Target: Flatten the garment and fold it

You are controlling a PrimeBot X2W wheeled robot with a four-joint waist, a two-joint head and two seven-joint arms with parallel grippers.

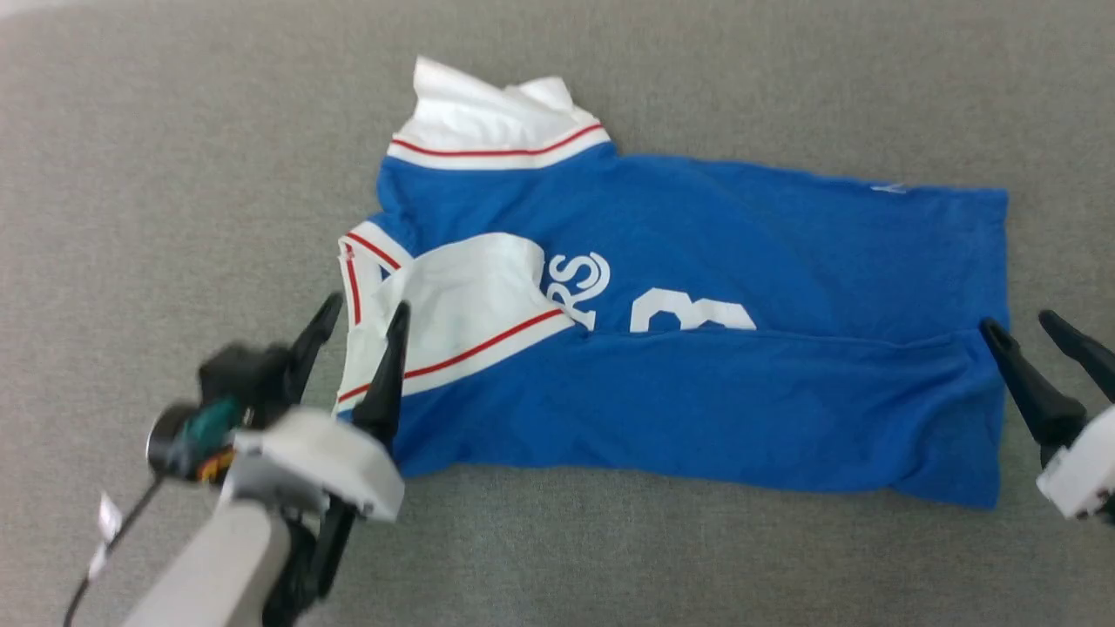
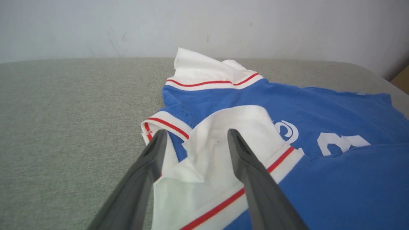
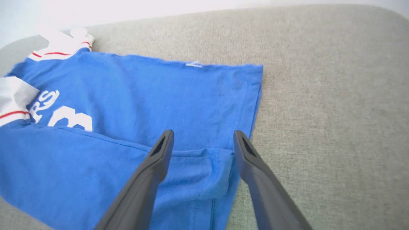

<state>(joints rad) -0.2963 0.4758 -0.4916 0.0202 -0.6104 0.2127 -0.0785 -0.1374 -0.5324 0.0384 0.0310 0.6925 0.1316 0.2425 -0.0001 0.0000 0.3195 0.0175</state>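
A grey woven surface (image 1: 157, 131) carries it all, plain and faintly speckled, its far edge curving round at one corner. One thing lies on it: the shirt (image 1: 784, 244), stretched across the middle from 9 to 3 o'clock. Its near long side is folded up over the body, and the fold's edge cuts across the lower part of the white number (image 1: 692, 312). At 9 o'clock a white sleeve (image 1: 462, 296) with a red stripe lies turned in over the blue. A second sleeve (image 1: 488, 113), rumpled, pokes out toward 11 o'clock onto the bare cloth. The hem (image 1: 993, 261) sits at 3 o'clock, with grey surface showing all round the shirt.
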